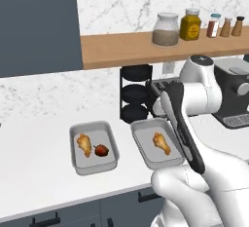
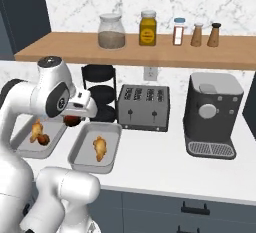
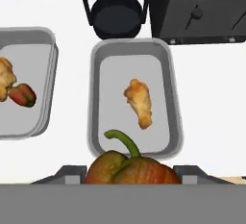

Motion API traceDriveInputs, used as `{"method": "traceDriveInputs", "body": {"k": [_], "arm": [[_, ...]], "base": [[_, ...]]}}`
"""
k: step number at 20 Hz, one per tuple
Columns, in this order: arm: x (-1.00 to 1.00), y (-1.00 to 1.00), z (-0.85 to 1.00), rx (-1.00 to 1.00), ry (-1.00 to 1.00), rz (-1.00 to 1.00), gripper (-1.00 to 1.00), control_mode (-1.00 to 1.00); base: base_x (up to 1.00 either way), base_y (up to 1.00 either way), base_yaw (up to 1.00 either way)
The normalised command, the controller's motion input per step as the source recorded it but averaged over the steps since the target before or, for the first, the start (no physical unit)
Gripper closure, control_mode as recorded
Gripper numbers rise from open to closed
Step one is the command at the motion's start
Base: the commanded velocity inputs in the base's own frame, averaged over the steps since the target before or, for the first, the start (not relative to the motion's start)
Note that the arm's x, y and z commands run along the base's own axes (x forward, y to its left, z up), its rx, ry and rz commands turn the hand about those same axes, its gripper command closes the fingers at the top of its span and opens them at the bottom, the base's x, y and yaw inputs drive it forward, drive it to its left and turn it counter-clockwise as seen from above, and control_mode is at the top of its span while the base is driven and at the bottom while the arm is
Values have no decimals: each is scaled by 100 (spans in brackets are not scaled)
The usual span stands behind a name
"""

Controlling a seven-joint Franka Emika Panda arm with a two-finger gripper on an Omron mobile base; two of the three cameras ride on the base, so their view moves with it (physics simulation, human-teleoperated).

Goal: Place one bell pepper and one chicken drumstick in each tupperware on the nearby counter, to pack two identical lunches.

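In the hand view a bell pepper (image 3: 130, 169) sits at the bottom centre of the frame between the gripper (image 3: 129, 174) finger tips, its green stem curling upward, so the jaws are closed partway on the pepper and carry it above the counter (image 3: 211, 98). Directly beyond it, in the middle of the frame, lies the right-hand tupperware (image 3: 174, 98), which holds one chicken drumstick (image 3: 139, 102) and no pepper yet. At the left edge of the frame the other tupperware (image 3: 48, 74) already holds a drumstick (image 3: 6, 79) touching a second pepper (image 3: 21, 94), so that lunch looks complete. In the right base view the held pepper (image 2: 72, 120) shows as a dark red lump under the hand, above the gap between the two trays, near the upper left corner of the tray with the lone drumstick (image 2: 100, 148). The pepper is probably light, with smooth, glossy, rounded skin that could slip, and firm enough to bear a moderate squeeze; a hold across its broad middle, as here, seems sounder than one on the thin stem. Released over the bare tray floor beside the drumstick, it may roll a little, but the raised rim should keep it in.
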Motion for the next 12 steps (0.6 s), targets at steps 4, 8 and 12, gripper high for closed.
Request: {"method": "traceDriveInputs", "body": {"k": [4, 8, 12], "arm": [[100, 29, -100, 0, 44, 17, 100, -100], [85, 0, -100, 0, 28, 21, 100, -100], [40, 3, -100, 0, 2, 26, 100, -100]], "base": [[0, 0, 0], [0, 0, 0], [0, 0, 0]]}}
